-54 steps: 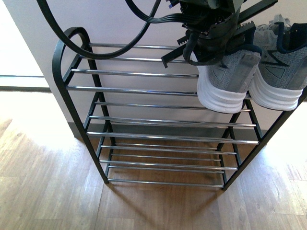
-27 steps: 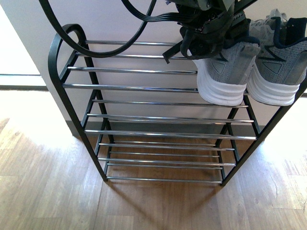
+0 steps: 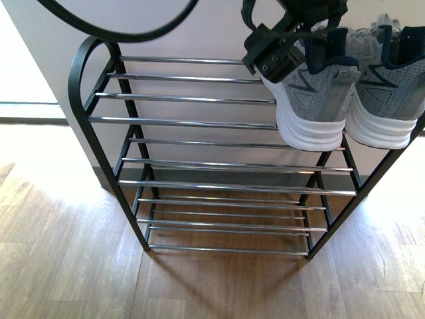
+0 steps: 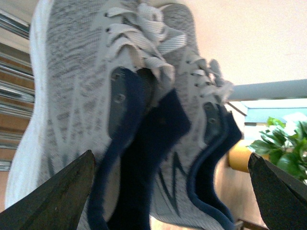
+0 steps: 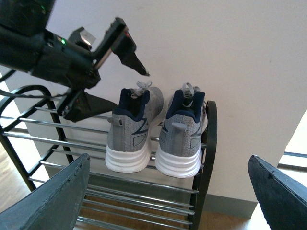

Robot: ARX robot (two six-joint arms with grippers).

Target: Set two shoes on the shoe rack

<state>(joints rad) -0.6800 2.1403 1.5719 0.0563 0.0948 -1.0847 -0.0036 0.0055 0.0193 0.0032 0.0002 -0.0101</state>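
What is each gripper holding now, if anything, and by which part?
Nothing is held. The left gripper and right gripper are both open; the two shoes stand free on the shoe rack.

Both shoes sit on the top tier of the shoe rack [image 3: 74, 86], at its right end in our front view. The inner shoe [image 3: 317, 100] and outer shoe [image 3: 388, 93] are grey knit with thick white soles, navy lining, a dark side stripe and pale laces. They stand upright on their soles, just beside each other and parallel. Heels face us and overhang the front rod, toes point away. The rack has a black frame with rounded top corners and several tiers of silver rods.
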